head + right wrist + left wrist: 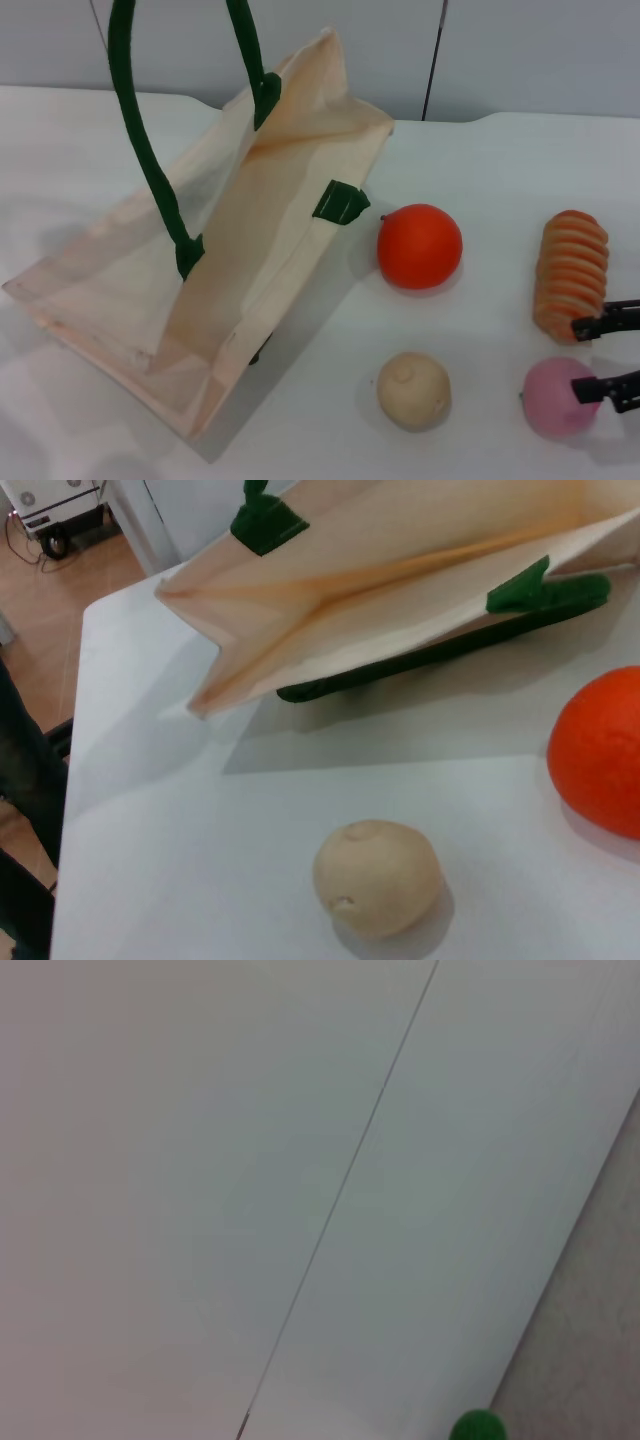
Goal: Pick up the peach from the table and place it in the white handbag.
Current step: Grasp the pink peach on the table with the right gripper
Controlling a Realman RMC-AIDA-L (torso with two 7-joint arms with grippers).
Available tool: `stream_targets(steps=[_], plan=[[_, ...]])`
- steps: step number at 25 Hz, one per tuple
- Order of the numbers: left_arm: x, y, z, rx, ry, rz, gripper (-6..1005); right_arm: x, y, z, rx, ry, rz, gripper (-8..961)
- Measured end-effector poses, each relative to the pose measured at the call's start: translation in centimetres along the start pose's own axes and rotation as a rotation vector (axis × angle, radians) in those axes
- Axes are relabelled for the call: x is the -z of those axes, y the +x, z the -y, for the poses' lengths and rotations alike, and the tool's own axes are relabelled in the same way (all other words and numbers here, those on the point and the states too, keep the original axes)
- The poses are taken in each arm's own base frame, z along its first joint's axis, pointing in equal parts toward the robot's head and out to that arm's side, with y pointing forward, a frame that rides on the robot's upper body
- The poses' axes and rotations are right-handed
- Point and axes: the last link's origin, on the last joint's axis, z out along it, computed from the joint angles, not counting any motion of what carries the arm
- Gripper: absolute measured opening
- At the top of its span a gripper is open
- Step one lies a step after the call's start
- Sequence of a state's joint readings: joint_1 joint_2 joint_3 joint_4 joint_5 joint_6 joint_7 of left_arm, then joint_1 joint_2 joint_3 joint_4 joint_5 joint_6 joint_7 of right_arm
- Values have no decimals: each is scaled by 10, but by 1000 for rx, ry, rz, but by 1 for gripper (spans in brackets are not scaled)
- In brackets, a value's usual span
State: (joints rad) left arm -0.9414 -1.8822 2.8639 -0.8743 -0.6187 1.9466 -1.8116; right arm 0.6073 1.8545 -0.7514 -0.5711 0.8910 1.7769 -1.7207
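The peach (555, 398), small, pale pink and round, lies on the white table at the front right. My right gripper (577, 358) comes in from the right edge. It is open, with one black finger over the peach's upper right side and the other near the ridged orange thing. The white handbag (250, 240) stands open at the left, one dark green handle (140, 140) held up out of the picture, the other hanging down its side. The bag also shows in the right wrist view (400, 570); the peach does not. My left gripper is out of view; a green bit (477, 1427) shows in its wrist view.
A larger orange-red ball (419, 246) sits right of the bag. A beige lumpy ball (413, 390) lies in front of it, left of the peach. A ridged orange spiral object (570, 272) lies behind the peach. A grey wall runs behind the table.
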Motion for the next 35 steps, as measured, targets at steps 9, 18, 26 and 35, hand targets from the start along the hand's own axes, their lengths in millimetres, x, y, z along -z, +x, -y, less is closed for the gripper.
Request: stream_targets(steps=[9,18,26,35], plan=[[0,0,0,1,-2,-3,120,-17,8,8,-6,27,-86,877],[0,-1,0,3,-1,-3,119,-25,13,14,-12,70,-119,874],[0,-1,0,3,-2,-5,120,-24,18,13,-24,66,-137,837],[0,-1,0,3,-2,-7,120,-26,20,11,-22,41,-173,615]])
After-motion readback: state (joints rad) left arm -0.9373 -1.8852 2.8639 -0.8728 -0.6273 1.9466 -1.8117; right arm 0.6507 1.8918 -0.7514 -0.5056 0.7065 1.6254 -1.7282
